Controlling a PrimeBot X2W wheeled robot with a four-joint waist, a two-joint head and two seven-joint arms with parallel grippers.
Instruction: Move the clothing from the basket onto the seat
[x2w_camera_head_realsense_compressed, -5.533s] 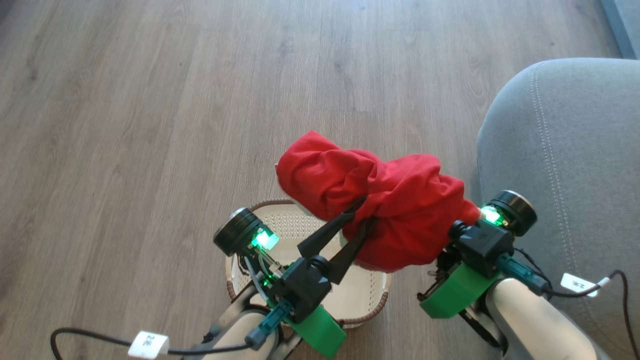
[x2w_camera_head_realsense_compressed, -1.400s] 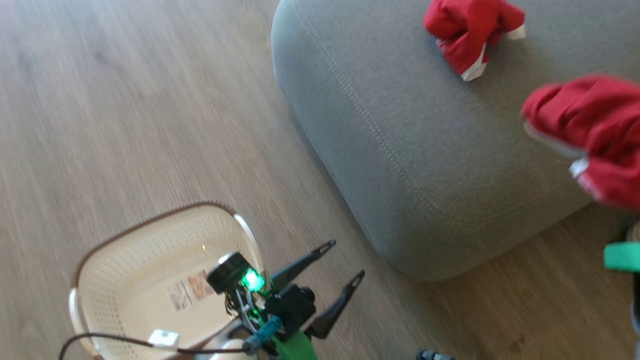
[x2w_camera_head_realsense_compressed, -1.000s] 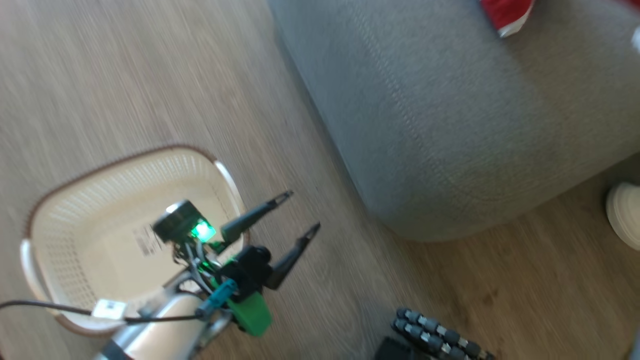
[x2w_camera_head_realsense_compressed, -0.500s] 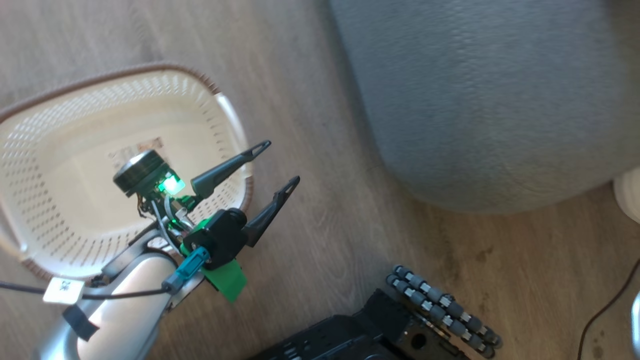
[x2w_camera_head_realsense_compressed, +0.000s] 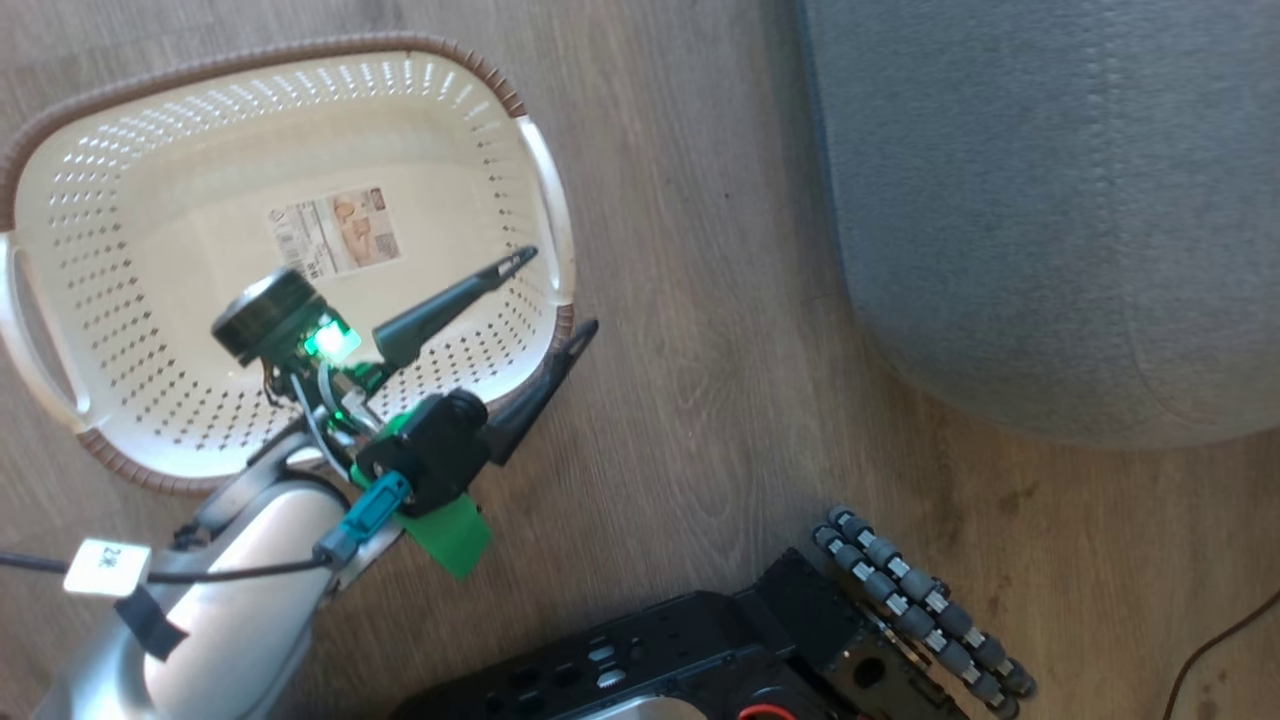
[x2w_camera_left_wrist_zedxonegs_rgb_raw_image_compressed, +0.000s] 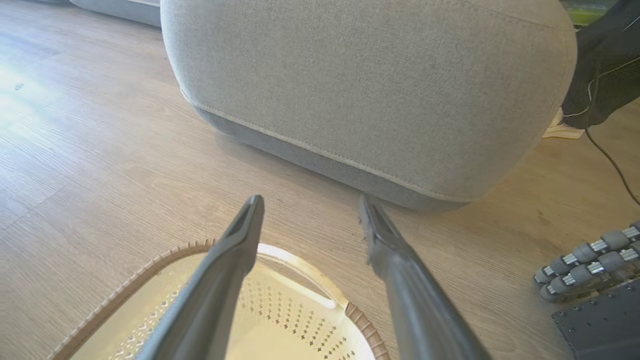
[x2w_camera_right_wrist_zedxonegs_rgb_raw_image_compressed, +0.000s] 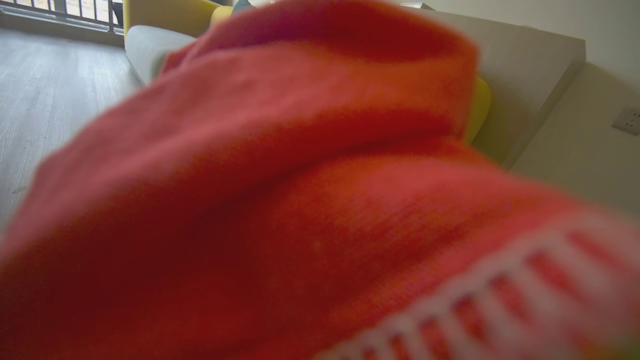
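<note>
The cream basket (x2w_camera_head_realsense_compressed: 100, 250) stands on the wood floor at the head view's upper left, with nothing inside but the label sticker on its bottom. My left gripper (x2w_camera_head_realsense_compressed: 561, 289) hangs open over the basket's right rim and handle, holding nothing. In the left wrist view its gripper (x2w_camera_left_wrist_zedxonegs_rgb_raw_image_compressed: 309, 200) points across the basket's corner (x2w_camera_left_wrist_zedxonegs_rgb_raw_image_compressed: 295, 310) toward the grey seat (x2w_camera_left_wrist_zedxonegs_rgb_raw_image_compressed: 375, 90). The seat (x2w_camera_head_realsense_compressed: 1050, 200) takes up the head view's upper right. Red clothing (x2w_camera_right_wrist_zedxonegs_rgb_raw_image_compressed: 280, 200) with a white striped trim lies right against the right wrist camera and hides that gripper's fingers, which are shut on it.
My black base with its grey roller wheel (x2w_camera_head_realsense_compressed: 920, 610) sits at the bottom, close to the seat; the wheel (x2w_camera_left_wrist_zedxonegs_rgb_raw_image_compressed: 585, 255) shows again at the right. A thin cable (x2w_camera_head_realsense_compressed: 1220, 640) trails over the floor. Behind the clothing are a grey sofa (x2w_camera_right_wrist_zedxonegs_rgb_raw_image_compressed: 530, 65) and a wall socket (x2w_camera_right_wrist_zedxonegs_rgb_raw_image_compressed: 627, 120).
The head camera has swung down and right, so the basket now sits large at upper left and the red clothing has left that view. My left gripper has opened.
</note>
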